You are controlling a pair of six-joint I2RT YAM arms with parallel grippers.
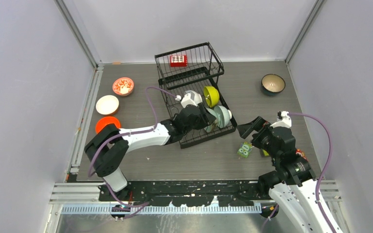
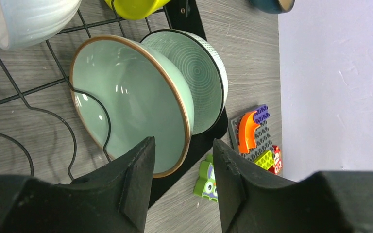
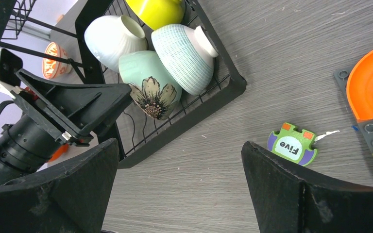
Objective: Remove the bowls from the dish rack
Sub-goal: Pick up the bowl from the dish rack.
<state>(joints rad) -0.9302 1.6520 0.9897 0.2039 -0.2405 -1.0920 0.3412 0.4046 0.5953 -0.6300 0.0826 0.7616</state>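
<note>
Leaning in black wire dish rack (image 1: pixel 209 137): glossy pale-mint round bowl (image 2: pixel 131 102), 11 o'clock of spread left gripper (image 2: pixel 183 143); right gripper (image 3: pixel 178 145) spread, empty.

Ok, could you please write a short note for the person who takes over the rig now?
Left gripper: open, jaws astride the rim of the flowered mint bowl in the dish rack, not closed.
Right gripper: open, empty, above the table.
Done: four bowls on the table: red-patterned, plain white, orange, dark.
To do: four in the rack: flowered mint, ribbed mint, fluted white, lime-yellow.
</note>
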